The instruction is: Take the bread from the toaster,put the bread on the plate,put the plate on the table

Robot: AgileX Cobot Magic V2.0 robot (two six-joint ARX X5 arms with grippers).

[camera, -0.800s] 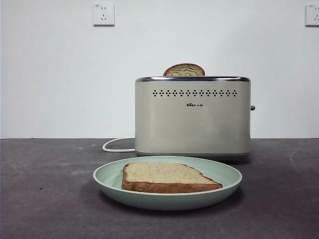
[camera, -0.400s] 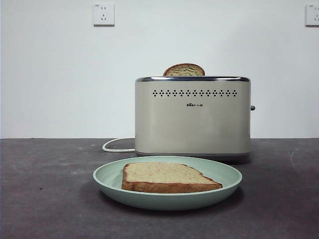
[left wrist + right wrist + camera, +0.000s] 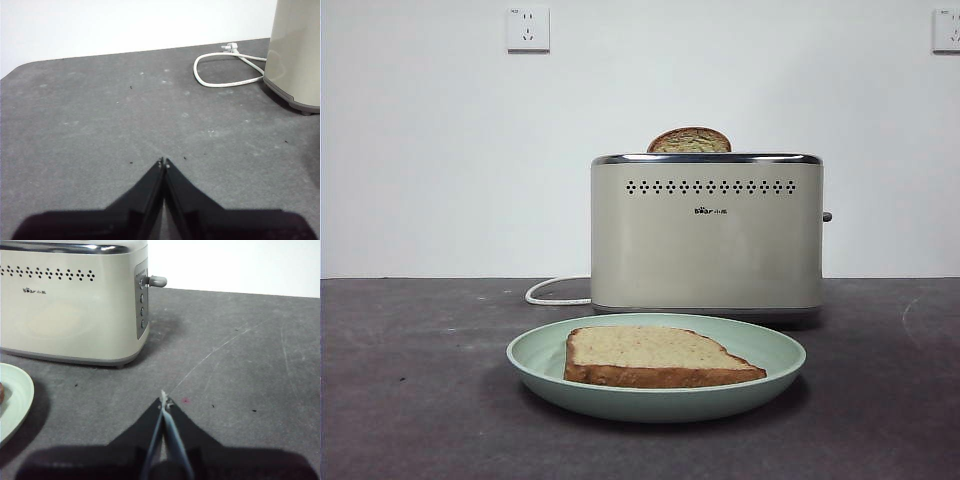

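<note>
Reading "bear" in small print on the toaster (image 3: 706,235).

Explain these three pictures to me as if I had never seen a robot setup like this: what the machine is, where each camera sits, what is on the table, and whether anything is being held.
This is a two-armed robot at a table; each arm ends in a gripper of two black jaws.

One picture comes from a low camera looking level across the table. It shows a cream toaster with a second slice poking out of its top, a white cord behind, and a green plate in front with the bread lying flat on it. No arm shows here.

The other two come from cameras on the wrists. The left gripper and the right gripper are both shut, hold nothing, and sit over bare table to either side of the toaster.
</note>
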